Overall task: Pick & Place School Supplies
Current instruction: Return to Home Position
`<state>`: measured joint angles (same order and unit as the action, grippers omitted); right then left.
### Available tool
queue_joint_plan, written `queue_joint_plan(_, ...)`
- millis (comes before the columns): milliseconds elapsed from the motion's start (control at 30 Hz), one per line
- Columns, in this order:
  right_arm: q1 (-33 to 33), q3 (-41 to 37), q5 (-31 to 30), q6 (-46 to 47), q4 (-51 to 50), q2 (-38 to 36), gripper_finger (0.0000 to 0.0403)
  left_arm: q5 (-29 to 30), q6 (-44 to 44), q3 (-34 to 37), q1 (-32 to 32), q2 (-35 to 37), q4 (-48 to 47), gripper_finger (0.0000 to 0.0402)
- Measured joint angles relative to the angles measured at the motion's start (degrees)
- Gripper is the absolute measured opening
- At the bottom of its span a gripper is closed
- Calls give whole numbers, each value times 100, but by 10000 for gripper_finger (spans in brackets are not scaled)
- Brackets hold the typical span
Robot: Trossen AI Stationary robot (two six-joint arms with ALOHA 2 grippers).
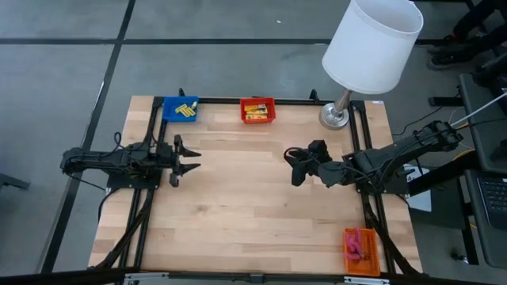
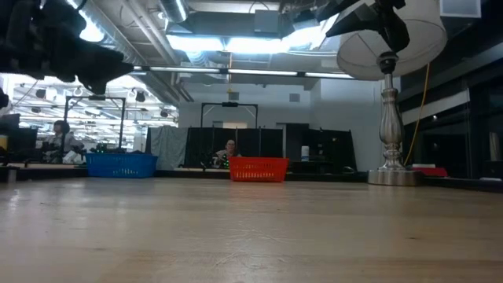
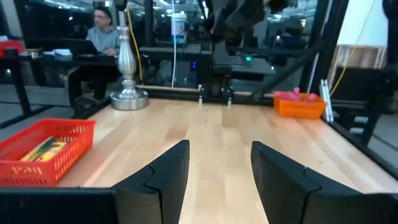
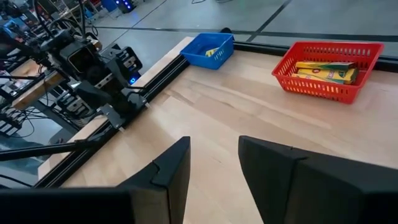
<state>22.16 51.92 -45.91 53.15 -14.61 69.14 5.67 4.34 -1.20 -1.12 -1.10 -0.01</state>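
1. The left hand [image 1: 190, 159] is seen above the counter [image 1: 245, 214], fingers apart and empty.
2. The right hand [image 1: 292, 166] is spread too, gripping nothing.
3. Yellow sticks [image 1: 188, 109] are seen in the blue tray [image 1: 169, 112] near the left hand. Yellow packets [image 1: 255, 112] lie in the red tray [image 1: 244, 119], and pink tools [image 1: 356, 247] in the orange tray [image 1: 372, 270], well apart from both hands.
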Motion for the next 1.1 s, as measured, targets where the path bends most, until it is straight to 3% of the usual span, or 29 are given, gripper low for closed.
queue_joint_plan(200, 97, 0, -97, 24, -5, 0, 139, -68, -23, 71, 188, -337, 151, 168)
queue_joint_plan(433, -26, 3, 574, -292, -121, 49, 139, -79, 886, 71, 203, -479, 153, 169)
queue_joint_plan(600, -514, -28, 1857, -1364, -185, 567, 139, -81, 892, 71, 203, -479, 159, 169)
queue_joint_plan(800, -1633, -427, 3991, -3510, 2350, 1276, 139, -83, 887, 71, 203, -479, 159, 169)
queue_joint_plan(867, -2067, -477, 4520, -3937, 2611, 1334, 139, -83, 892, 71, 203, -479, 161, 169)
queue_joint_plan(1000, -2670, -719, 5493, -4508, 2810, 917, 139, -83, 892, 71, 203, -479, 161, 169)
queue_joint_plan(1100, -2861, -1223, 5769, -4643, 3168, 122, 139, -83, 890, 71, 203, -479, 162, 169)
